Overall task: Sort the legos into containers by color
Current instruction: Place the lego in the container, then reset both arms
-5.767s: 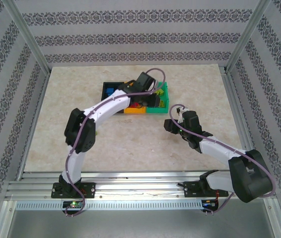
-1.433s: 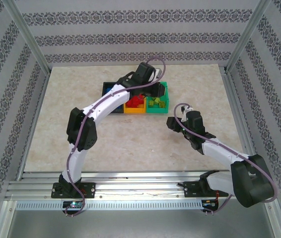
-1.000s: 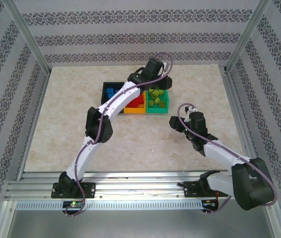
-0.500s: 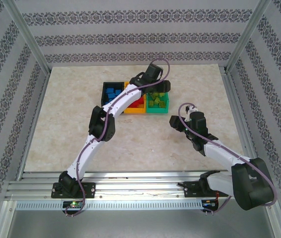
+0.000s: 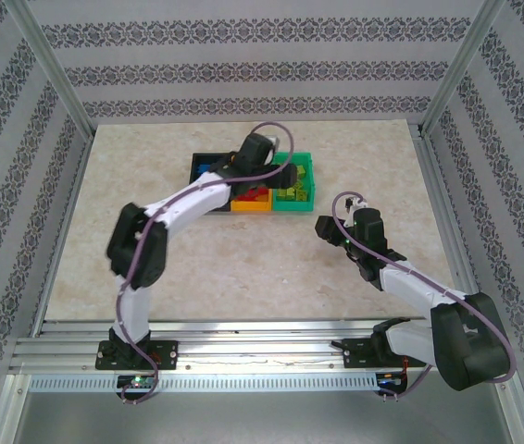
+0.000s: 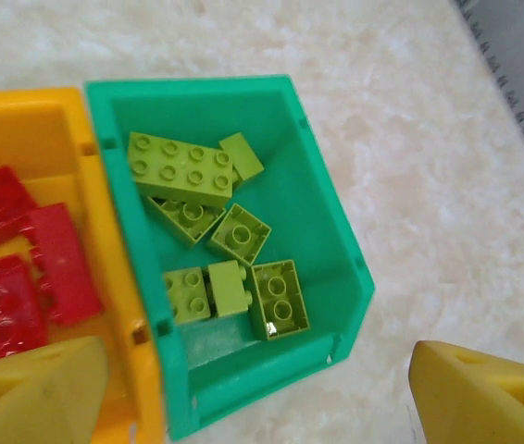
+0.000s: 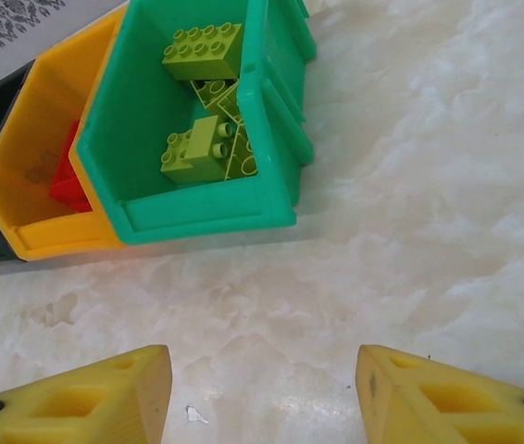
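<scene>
The small studded bricks lie sorted in three open bins set side by side at the far middle of the table [image 5: 142, 194]: blue bricks [image 5: 208, 171] in the black bin [image 5: 195, 180] on the left, red bricks [image 6: 3, 277] in the orange bin [image 6: 21, 106], and yellow-green bricks [image 6: 180, 169] in the green bin [image 6: 322, 217] on the right. From above, the left gripper [image 5: 280, 174] hangs over the orange and green bins, and the right gripper [image 5: 325, 227] hangs over bare table, near and right of them. The left wrist view looks down close on the yellow-green bricks, jumbled with some studs up, past fingers [image 6: 40, 388] spread wide and empty, while the right wrist view shows its own fingers [image 7: 86, 398] apart and empty too.
</scene>
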